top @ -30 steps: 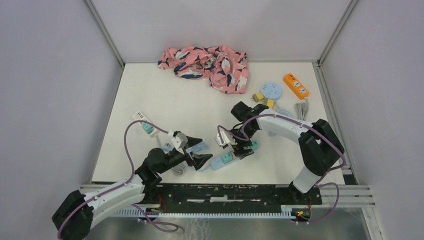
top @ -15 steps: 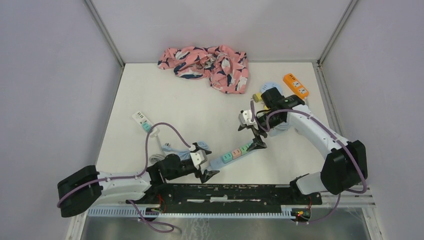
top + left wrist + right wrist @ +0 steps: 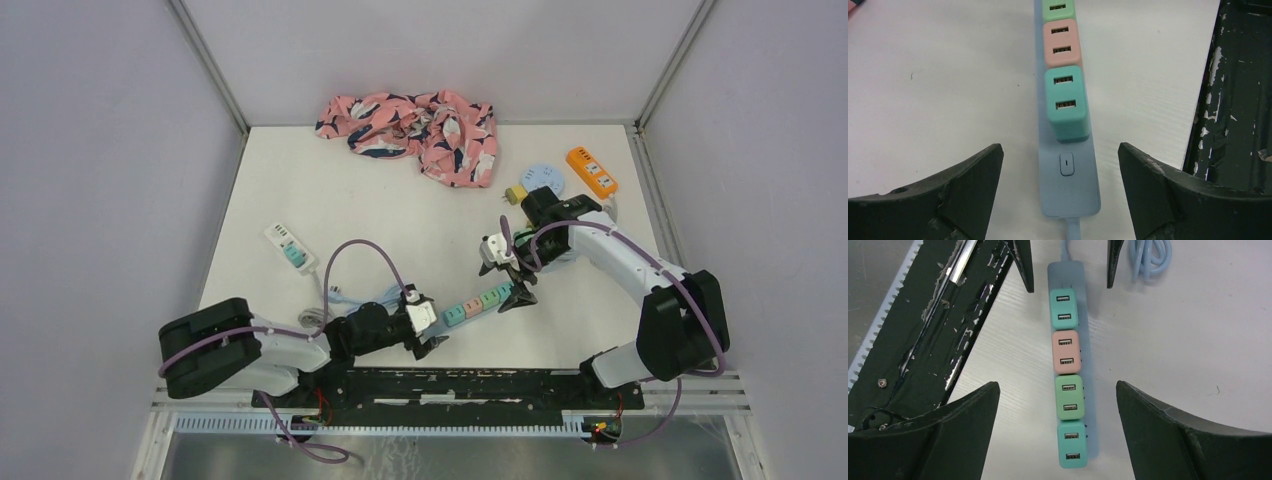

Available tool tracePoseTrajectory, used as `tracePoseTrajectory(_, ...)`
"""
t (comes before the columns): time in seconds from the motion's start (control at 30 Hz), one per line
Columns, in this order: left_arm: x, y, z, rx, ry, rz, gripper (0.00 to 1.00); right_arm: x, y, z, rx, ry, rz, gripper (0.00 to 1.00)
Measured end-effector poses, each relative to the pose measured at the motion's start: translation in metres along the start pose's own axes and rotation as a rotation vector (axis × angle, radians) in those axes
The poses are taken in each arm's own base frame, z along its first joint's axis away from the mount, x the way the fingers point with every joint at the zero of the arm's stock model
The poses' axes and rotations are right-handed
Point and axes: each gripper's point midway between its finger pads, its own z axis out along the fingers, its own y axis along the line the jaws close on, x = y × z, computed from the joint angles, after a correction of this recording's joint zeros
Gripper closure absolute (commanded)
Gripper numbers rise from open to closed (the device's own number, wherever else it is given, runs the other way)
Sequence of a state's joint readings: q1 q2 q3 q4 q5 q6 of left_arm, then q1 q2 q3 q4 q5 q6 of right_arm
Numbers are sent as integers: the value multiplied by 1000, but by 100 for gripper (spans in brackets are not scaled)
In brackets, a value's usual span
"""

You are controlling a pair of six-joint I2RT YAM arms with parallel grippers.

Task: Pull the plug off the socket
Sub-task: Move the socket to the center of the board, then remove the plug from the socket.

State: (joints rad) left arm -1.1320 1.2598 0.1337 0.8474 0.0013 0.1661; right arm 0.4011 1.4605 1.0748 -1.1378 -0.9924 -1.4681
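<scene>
A light-blue socket strip (image 3: 470,305) lies flat near the table's front edge. Several USB plugs sit in a row in it: teal (image 3: 1072,444), green (image 3: 1069,397), pink (image 3: 1066,351) and teal (image 3: 1063,308). My left gripper (image 3: 1059,150) is open, its fingers either side of the strip's cable end by the switch (image 3: 1067,164), just short of the nearest teal plug (image 3: 1066,102). My right gripper (image 3: 1057,390) is open above the strip's other end, straddling the green plug and the end teal plug. Neither gripper touches anything.
A black rail (image 3: 450,385) runs along the near edge beside the strip. The strip's blue cable (image 3: 1150,257) lies coiled left of it. A floral cloth (image 3: 415,125), a round blue socket (image 3: 541,180), an orange strip (image 3: 591,170) and a white strip (image 3: 283,240) lie farther back.
My left arm has dropped low and slid right until its gripper reached the strip's cable end. My right gripper has widened and risen higher above the strip.
</scene>
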Motion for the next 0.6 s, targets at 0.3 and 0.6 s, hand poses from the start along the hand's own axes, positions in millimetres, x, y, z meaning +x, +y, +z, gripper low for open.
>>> tracePoseTrajectory(0.3,1,-2,25,7,2,0,16,9,-6,-1,16,42,-25,11)
tracePoseTrajectory(0.6,4,-3,45,13,10,0,22,23,-11,-4,32,118,-41,19)
